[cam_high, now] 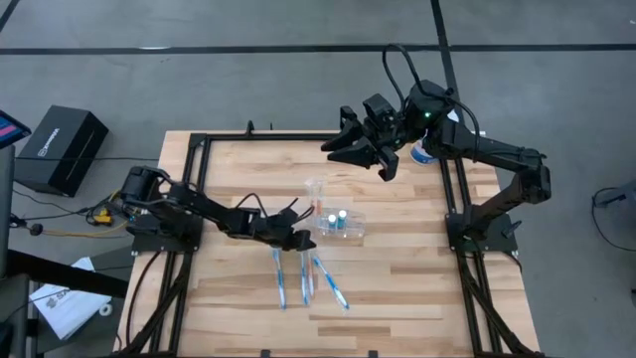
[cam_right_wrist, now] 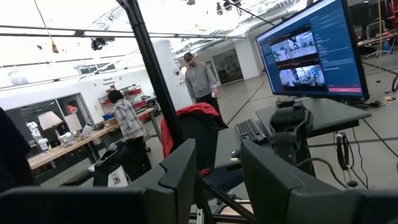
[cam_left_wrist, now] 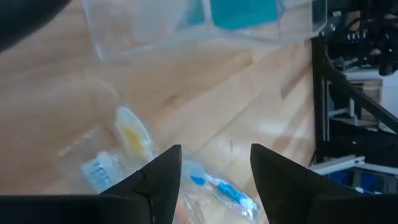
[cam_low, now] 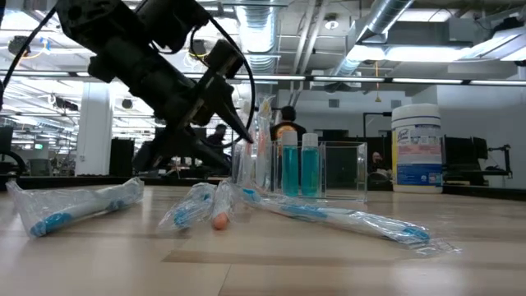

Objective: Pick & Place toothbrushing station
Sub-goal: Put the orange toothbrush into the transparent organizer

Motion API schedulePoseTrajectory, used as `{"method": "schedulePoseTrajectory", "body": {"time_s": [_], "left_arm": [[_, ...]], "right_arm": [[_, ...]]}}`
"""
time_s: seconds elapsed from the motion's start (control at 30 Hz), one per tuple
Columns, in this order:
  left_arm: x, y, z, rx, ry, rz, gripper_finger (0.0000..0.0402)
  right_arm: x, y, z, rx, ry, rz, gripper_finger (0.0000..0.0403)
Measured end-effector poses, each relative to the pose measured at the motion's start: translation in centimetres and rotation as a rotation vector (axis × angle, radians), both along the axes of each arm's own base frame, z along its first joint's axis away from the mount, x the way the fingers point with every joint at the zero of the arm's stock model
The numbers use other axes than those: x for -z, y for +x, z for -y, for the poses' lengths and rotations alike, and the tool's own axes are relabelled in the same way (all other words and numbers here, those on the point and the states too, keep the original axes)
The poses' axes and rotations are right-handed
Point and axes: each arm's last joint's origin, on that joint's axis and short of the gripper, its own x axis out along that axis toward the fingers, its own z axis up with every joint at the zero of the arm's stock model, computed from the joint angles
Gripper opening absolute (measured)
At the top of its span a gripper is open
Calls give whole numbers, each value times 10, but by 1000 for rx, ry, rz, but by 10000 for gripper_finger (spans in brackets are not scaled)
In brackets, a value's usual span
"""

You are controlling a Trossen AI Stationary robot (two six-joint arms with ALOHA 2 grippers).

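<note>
The toothbrushing station (cam_high: pixel 336 221) is a clear plastic holder that stands on its base in the middle of the table. Its taller cup part (cam_high: pixel 316 189) is toward the far side, and two blue bottles (cam_low: pixel 297 164) stand in its tray. My left gripper (cam_high: pixel 301 239) is open just left of the station. It slants down over the heads of the wrapped toothbrushes (cam_left_wrist: pixel 221 186), with the station (cam_left_wrist: pixel 205 31) ahead of it. My right gripper (cam_high: pixel 350 139) is open and raised high over the table's far edge, with nothing between its fingers (cam_right_wrist: pixel 180 171).
Four wrapped toothbrushes, three blue and one orange, lie flat on the table nearer than the station. A white, blue-labelled canister (cam_high: pixel 422 152) stands at the far right corner. A black frame rail (cam_high: pixel 452 189) runs along the table's sides. People stand in the room beyond.
</note>
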Motion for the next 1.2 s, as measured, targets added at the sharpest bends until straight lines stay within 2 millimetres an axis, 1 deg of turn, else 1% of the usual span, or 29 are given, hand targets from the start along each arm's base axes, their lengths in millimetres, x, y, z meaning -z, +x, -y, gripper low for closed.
{"method": "schedulePoseTrajectory", "body": {"time_s": [0.17, 0.3, 0.43, 0.67, 0.9, 1.03, 1.2], "left_arm": [[7, 4, 0, 22, -21, 12, 181], [11, 8, 1, 23, -29, 38, 170], [18, 9, -1, 24, -26, 17, 155], [32, 9, 1, 59, -61, -35, 104], [33, 7, 3, 95, -91, -64, 51], [35, 4, 8, 141, -114, -113, 36], [38, -3, 22, 178, -128, -176, 33]], "right_arm": [[0, 0, 0, 1, 1, 0, 118], [0, 0, 0, 2, -1, 2, 118], [-1, 0, 0, 2, -2, 6, 118], [-1, 0, 0, 2, -2, 7, 118], [-1, 0, 0, 2, -2, 7, 118], [-1, 0, 0, 2, -2, 6, 118], [0, 0, 0, 2, -1, 4, 118]]}}
